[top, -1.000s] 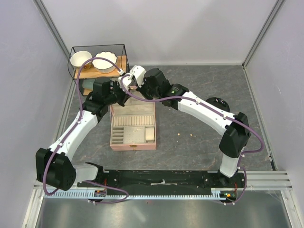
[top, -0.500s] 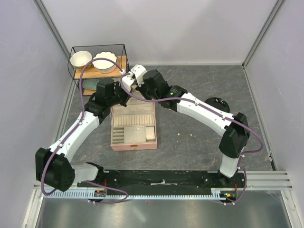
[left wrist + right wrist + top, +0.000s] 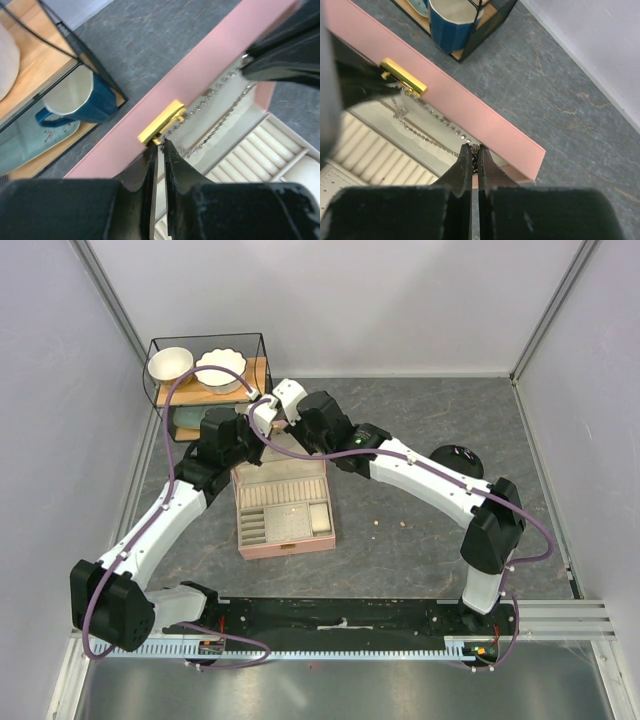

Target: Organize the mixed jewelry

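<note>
Over the far edge of the pink box (image 3: 288, 540), the top view shows the left arm (image 3: 165, 515) and right arm (image 3: 430, 475) meeting; nothing finer can be made out there. From the left wrist, the chain (image 3: 215, 107) drapes along the raised lid (image 3: 200, 70). One end lies by the gold clasp (image 3: 162, 127) at the left gripper (image 3: 161, 150), whose jaws stand a sliver apart; whether they pinch it I cannot tell. From the right wrist, the right gripper (image 3: 474, 150), jaws pressed together, pinches the other end. Light, limp and slippery, the chain likely snags easily; its ends look the best hold.
</note>
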